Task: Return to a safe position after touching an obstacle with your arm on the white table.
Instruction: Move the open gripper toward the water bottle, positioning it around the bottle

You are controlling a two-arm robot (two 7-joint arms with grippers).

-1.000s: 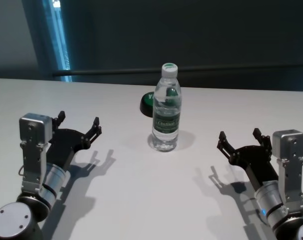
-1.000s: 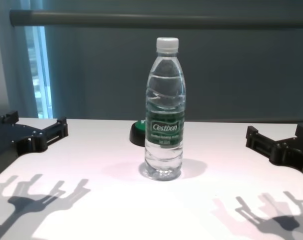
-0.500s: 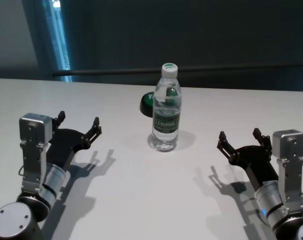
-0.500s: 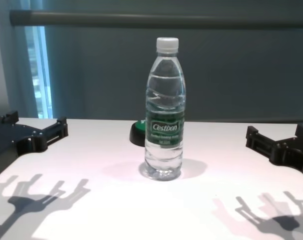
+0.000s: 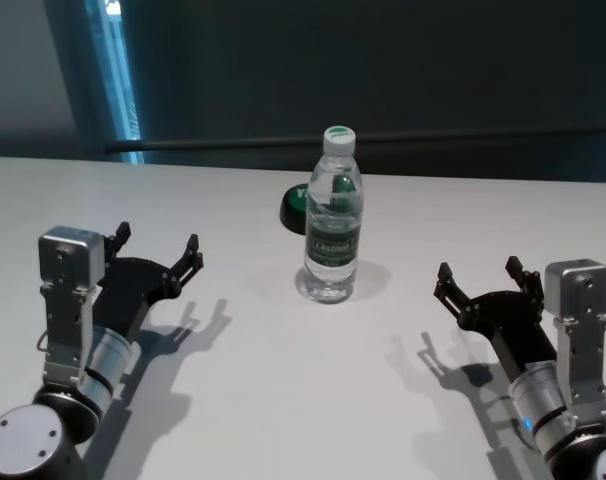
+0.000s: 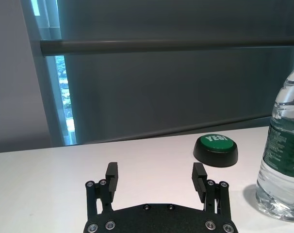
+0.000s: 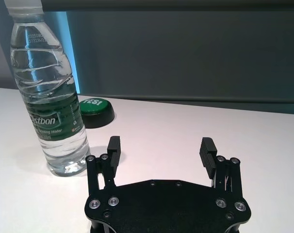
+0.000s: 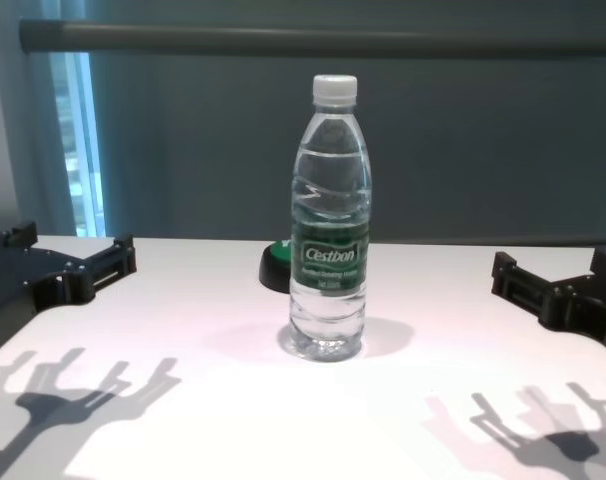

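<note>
Black left gripper point(image 5: 155, 252) and right gripper point(image 5: 478, 282) hover low over white table point(image 5: 283, 400) at near corners, fingers spread, holding nothing. Between and beyond them, Cestbon water bottle point(image 5: 333, 217) upright mid-table, clear of both. Green "YES" button point(image 6: 215, 150) just behind bottle.

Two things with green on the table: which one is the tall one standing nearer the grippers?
The bottle: tall, clear, upright, white cap, green label band, between the open left gripper and right gripper. The button is low, black-and-green, behind it.
</note>
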